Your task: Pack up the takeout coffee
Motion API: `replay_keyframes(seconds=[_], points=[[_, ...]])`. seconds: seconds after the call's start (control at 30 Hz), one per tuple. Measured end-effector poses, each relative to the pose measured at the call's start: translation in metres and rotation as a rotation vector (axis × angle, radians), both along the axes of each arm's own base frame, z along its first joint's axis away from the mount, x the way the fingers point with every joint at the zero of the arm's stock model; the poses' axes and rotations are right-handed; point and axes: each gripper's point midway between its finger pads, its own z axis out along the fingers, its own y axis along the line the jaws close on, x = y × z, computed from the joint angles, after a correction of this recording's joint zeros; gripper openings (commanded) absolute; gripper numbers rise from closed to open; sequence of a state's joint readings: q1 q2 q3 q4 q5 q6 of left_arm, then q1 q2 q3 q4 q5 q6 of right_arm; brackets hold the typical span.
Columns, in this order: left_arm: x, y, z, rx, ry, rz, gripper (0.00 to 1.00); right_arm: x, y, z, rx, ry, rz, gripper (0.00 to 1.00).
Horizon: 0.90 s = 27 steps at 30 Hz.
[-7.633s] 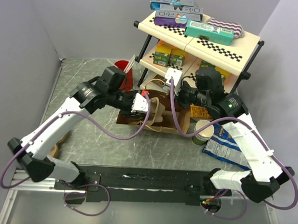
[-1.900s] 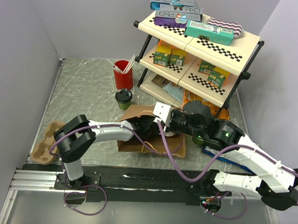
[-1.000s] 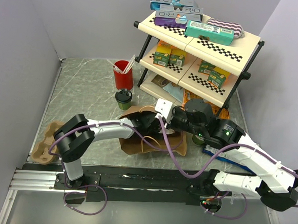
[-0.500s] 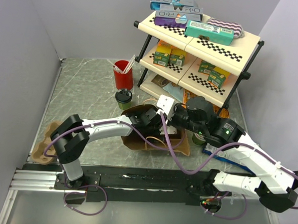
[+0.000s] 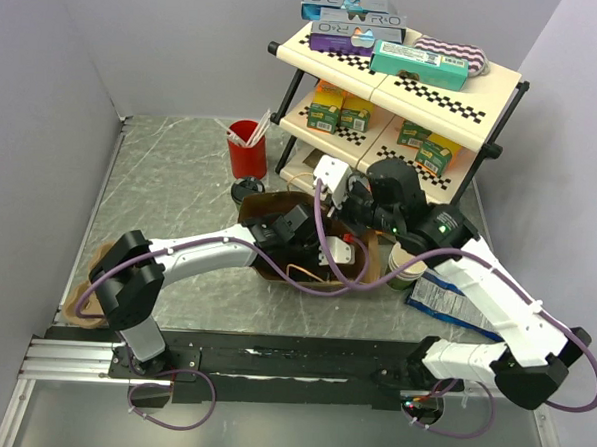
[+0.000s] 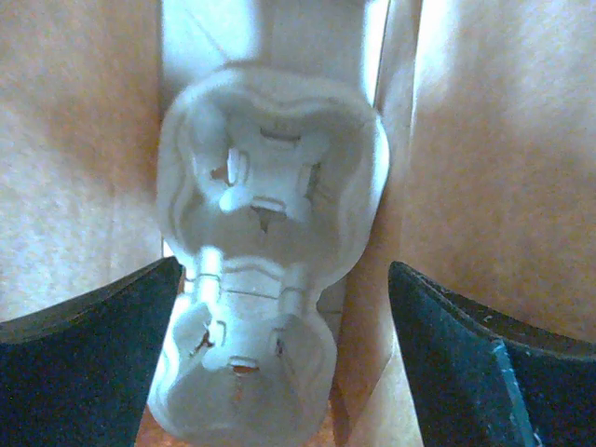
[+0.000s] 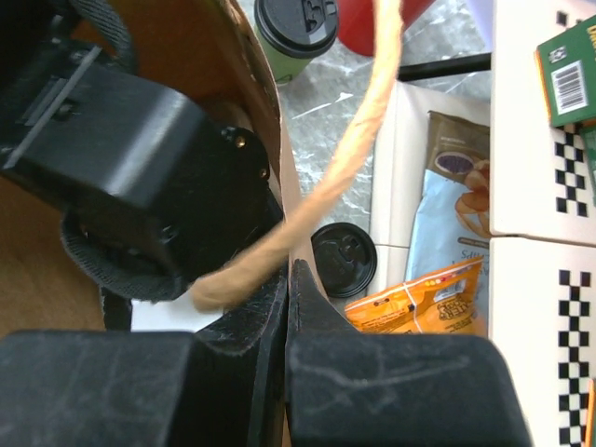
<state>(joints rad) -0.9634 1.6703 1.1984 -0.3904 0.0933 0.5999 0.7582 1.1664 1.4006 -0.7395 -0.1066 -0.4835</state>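
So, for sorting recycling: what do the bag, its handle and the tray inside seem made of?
Bag: matte brown paper, thin walls. Handle: tan twisted cord, probably paper twine. Tray: likely moulded pulp, pale, matte, soft rounded cup wells.

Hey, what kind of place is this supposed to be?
Likely a mock café packing station: a checkered shelf rack stocked with boxes, a lidded takeout coffee, and a paper bag holding a cup carrier.

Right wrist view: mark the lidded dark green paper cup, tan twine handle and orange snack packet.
dark green paper cup (image 7: 296, 23), right wrist, black lid
tan twine handle (image 7: 346, 154), right wrist, middle
orange snack packet (image 7: 419, 298), right wrist, front face
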Motion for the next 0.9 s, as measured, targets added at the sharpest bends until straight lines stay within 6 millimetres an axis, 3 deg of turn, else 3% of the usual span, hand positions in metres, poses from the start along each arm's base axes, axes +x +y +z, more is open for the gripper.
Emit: replay_keyframes(seconds=[0.3, 0.67, 0.9], points=[[-0.003, -0.005, 0.014, -0.065, 0.036, -0.023, 0.99, 0.009, -0.003, -0.004, -0.019, 0.062, -0.005, 0.0], [-0.014, -0.021, 0.066, -0.218, 0.05, -0.07, 0.99, 0.02, -0.01, -0.012, -0.045, 0.117, -0.041, 0.0], [-0.014, -0.024, 0.083, -0.253, 0.088, -0.056, 0.99, 0.029, -0.013, -0.003, -0.004, 0.149, -0.066, 0.0]])
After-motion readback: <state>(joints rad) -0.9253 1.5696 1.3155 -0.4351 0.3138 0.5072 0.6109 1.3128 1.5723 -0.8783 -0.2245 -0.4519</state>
